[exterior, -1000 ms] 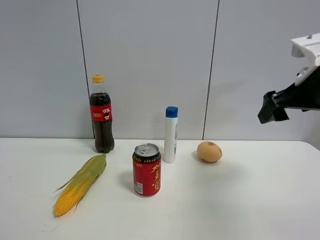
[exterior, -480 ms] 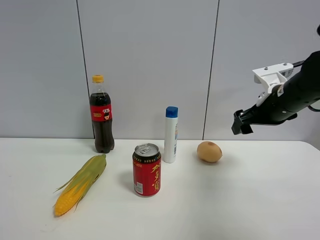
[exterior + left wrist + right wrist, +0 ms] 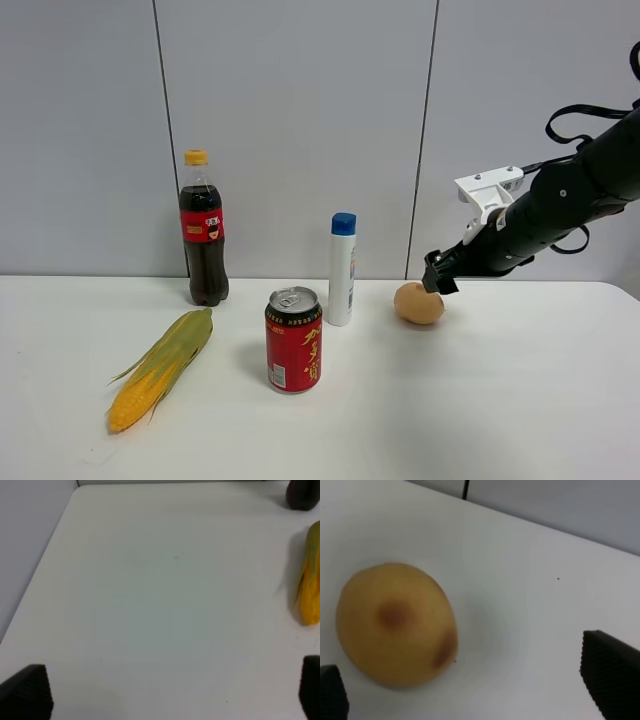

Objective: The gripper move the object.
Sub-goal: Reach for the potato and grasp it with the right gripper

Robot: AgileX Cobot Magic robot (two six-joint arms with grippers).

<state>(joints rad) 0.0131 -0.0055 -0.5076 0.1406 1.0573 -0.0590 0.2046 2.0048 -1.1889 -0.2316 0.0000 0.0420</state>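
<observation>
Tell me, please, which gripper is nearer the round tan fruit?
Right. The right gripper hovers open, close over the fruit; the left gripper is over the table beside the corn cob.

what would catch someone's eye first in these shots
The black right gripper reaches in from the right, open, hanging close over the tan-orange fruit on the white table. After that, the red can standing front and centre, and the yellow corn cob lying to its left.
</observation>
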